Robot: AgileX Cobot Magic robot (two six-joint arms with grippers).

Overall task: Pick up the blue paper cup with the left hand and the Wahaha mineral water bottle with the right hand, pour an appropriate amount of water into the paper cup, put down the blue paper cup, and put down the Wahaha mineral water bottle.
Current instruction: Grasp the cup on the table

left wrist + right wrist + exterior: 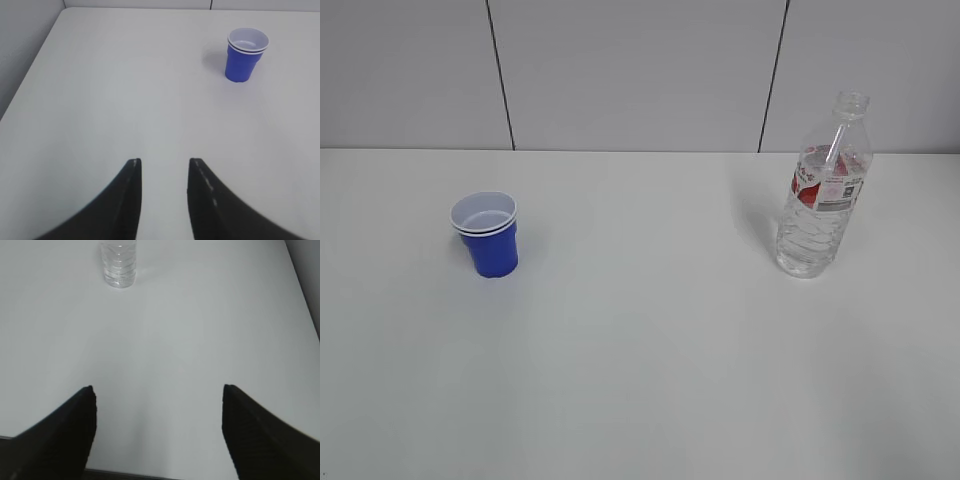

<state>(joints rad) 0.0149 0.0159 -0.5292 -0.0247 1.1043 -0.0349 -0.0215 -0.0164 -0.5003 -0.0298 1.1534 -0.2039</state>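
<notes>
The blue paper cup (pixel 489 236) stood upright on the white table (pixel 640 380), on its left half and nearer the far edge than the near one. It had a white double rim, and its white inside showed in both the exterior and left wrist views; whether any liquid lay in it could not be told. Nothing touched it.

The Wahaha mineral water bottle (pixel 823 190) stood upright on the right half of the table, close to the far edge and well apart from the cup. Its neck was uncapped, its red and white label band wrapped the upper body, and the ribbed lower part looked clear. The level of the water inside could not be read for certain.

The left hand (pixel 164 172) hovered over the table's near left part, its two dark fingers (pixel 127 200) parted by a narrow gap and gripping nothing; the cup (pixel 245 54) sat well ahead of it and off to the right. The right hand (pixel 157 405) hung over the near right part of the table with its fingers (pixel 65 432) spread wide and empty, the bottle's base (pixel 119 264) far ahead, towards the far edge.

Behind the table rose a grey panelled wall (pixel 640 70).
</notes>
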